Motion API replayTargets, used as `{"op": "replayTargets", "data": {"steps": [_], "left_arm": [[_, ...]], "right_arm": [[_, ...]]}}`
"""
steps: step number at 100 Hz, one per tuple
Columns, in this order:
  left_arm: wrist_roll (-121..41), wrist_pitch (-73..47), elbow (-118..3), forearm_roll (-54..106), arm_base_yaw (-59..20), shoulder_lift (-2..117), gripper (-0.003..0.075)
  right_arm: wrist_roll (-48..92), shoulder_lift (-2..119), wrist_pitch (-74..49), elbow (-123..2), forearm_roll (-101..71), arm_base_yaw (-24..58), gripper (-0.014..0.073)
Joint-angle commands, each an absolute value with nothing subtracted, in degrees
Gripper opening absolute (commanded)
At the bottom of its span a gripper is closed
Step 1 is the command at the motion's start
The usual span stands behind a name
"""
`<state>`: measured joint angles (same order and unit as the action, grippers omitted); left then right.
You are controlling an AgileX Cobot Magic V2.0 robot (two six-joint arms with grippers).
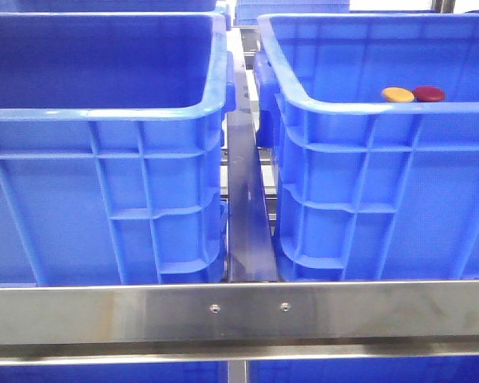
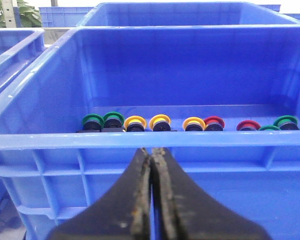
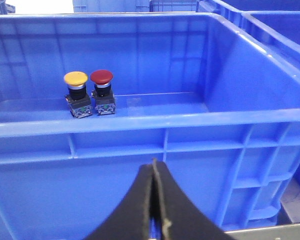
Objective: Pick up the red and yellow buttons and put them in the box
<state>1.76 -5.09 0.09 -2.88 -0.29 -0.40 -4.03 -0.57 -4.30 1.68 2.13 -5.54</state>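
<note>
My right gripper (image 3: 154, 200) pinched shut and empty outside the blue crate (image 3: 140, 125), yellow button (image 3: 76, 79) and red button (image 3: 101, 76) side by side inside beyond, my left gripper (image 2: 151, 192) closed too.

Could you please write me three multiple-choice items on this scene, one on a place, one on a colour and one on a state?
1. Where do the yellow button and the red button stand?
A. On the metal rail
B. Inside the right-hand crate
C. In a claw

2. Which cap colours show among the buttons in the left wrist view's crate?
A. Green, yellow and red
B. Blue and white
C. Only black

3. How is the right claw?
A. Shut on the red button
B. Wide open
C. Shut and holding nothing

Answers: 1 B, the front view shows both caps just behind that crate's near rim. 2 A, the row along the crate floor has green, yellow and red caps. 3 C, its fingers meet outside the crate, with nothing between them.
</note>
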Motion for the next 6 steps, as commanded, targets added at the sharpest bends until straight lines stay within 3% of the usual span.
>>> {"op": "replayTargets", "data": {"steps": [1, 6], "left_arm": [[2.4, -0.4, 3.1, -2.3, -0.2, -2.1, -0.002], [2.4, -0.4, 3.1, -2.3, -0.2, -2.1, -0.002]], "right_arm": [[-3.5, -2.0, 0.3, 0.8, 2.5, -5.9, -0.0069], [-3.5, -2.0, 0.3, 0.8, 2.5, -5.9, -0.0069]]}}
